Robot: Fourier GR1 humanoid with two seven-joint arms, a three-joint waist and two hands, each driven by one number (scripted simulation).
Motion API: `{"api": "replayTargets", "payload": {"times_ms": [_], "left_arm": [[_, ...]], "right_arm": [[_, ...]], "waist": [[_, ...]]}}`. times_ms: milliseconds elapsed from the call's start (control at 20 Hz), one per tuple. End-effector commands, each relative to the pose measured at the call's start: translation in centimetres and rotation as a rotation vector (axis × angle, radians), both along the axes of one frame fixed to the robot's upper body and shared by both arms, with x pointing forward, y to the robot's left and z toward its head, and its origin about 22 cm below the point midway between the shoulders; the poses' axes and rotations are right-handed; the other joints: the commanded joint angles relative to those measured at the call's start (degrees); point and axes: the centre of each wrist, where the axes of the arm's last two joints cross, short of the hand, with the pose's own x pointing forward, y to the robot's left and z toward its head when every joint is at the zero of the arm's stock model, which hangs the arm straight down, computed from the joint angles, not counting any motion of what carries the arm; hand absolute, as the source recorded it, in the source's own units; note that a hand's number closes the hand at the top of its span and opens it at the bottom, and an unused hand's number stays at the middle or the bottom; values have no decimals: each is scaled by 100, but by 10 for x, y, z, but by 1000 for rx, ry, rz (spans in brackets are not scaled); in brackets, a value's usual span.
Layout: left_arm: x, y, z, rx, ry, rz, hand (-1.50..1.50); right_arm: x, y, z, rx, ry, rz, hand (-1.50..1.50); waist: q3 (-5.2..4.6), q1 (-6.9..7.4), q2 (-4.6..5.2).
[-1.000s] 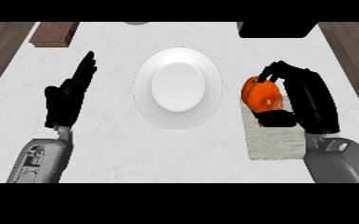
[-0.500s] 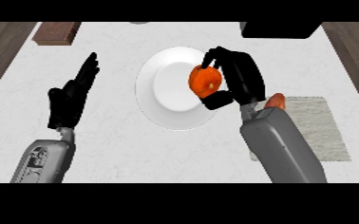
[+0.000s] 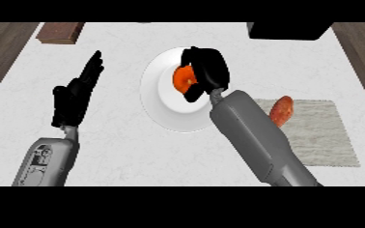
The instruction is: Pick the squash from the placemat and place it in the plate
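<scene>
An orange squash is in my right hand, whose fingers and thumb curl round it and hide its right side. Hand and squash are over the middle of the white plate, at the centre of the counter. I cannot tell whether the squash touches the plate. The grey placemat lies to the right, partly behind my right forearm. My left hand rests open at the left, fingers up and holding nothing.
An orange-red elongated object lies on the placemat's left edge. A brown wooden block sits at the far left corner and a black box at the far right.
My right hand has carried the squash from the placemat leftward to over the plate, then a little further toward the plate's middle. The left hand has not moved.
</scene>
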Motion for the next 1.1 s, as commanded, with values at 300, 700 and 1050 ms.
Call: {"api": "replayTargets", "payload": {"times_ms": [300, 700, 1050], "left_arm": [[2, -12, 2, -4, -13, -49, 0], [7, -9, 0, -4, -4, -51, 0], [-3, -2, 11, 12, -10, 28, 0]], "right_arm": [[12, -3, -49, 131, 192, -129, -150], [18, -1, -33, 448, 130, -39, -150], [18, -27, -40, 728, 41, -186, -150]], "waist": [[6, 268, 67], [12, 269, 95], [9, -66, -31]]}}
